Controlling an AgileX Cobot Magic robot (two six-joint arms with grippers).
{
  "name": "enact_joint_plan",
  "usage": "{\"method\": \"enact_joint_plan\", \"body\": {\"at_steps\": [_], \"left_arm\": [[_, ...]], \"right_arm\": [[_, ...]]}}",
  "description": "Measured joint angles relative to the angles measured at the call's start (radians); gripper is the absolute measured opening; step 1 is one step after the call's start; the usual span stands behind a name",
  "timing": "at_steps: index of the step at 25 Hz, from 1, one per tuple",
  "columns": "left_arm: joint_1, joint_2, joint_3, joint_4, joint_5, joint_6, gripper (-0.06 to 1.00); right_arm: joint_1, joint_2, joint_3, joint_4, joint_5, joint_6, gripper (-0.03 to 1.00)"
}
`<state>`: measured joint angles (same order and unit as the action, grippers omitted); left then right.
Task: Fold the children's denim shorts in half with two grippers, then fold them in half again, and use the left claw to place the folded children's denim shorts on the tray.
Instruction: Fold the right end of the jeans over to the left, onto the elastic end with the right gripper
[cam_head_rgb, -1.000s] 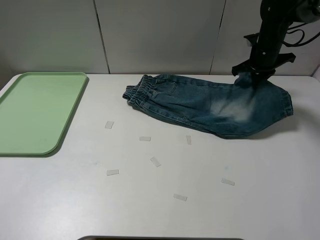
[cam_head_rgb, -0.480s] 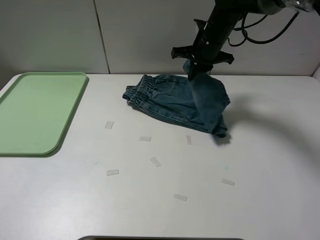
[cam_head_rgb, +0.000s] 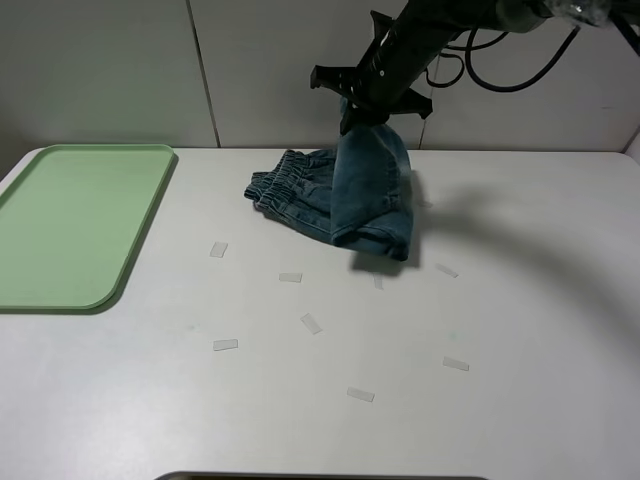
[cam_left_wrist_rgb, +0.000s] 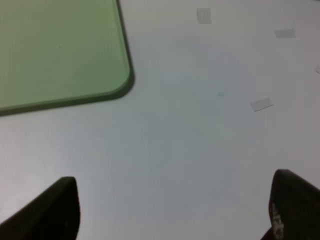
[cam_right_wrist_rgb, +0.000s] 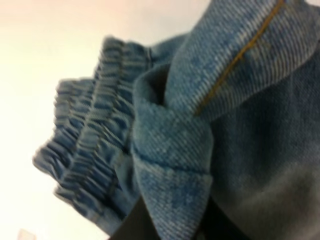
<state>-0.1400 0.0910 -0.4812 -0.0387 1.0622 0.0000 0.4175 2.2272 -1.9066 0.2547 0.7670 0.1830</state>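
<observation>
Leftward over the garment, the right arm's fingers (cam_head_rgb: 356, 112) have swung the leg they clench, so the children's denim shorts (cam_head_rgb: 372, 200) now lie partly doubled on the table, only the held end lifted, well right of the tray (cam_head_rgb: 70, 225); the left fingers (cam_left_wrist_rgb: 55, 212) stand spread, grasping nothing, near the tray's corner

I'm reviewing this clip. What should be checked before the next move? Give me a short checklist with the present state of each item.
1. Right fingers shut on the shorts: ok.
2. Waistband resting on the table: ok.
3. Held end carried over the waistband: not ok, it hangs beside it.
4. Left fingers open and holding nothing: ok.
5. Tray free of other things: ok.
6. Edges lined up for the fold: cannot tell.
</observation>
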Motion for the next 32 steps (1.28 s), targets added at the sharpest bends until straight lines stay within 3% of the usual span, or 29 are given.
{"method": "enact_joint_plan", "body": {"at_steps": [9,16,28,32], "left_arm": [[0.000,0.000,0.000,0.000,0.000,0.000,0.76],[0.000,0.000,0.000,0.000,0.000,0.000,0.76],[0.000,0.000,0.000,0.000,0.000,0.000,0.76],[0.000,0.000,0.000,0.000,0.000,0.000,0.76]], "right_arm": [[0.018,0.053,0.001,0.044,-0.139,0.002,0.02],[0.047,0.072,0.001,0.155,-0.295,0.002,0.02],[0.058,0.108,0.001,0.158,-0.309,-0.003,0.02],[0.059,0.110,0.001,0.157,-0.300,-0.089,0.02]]}}
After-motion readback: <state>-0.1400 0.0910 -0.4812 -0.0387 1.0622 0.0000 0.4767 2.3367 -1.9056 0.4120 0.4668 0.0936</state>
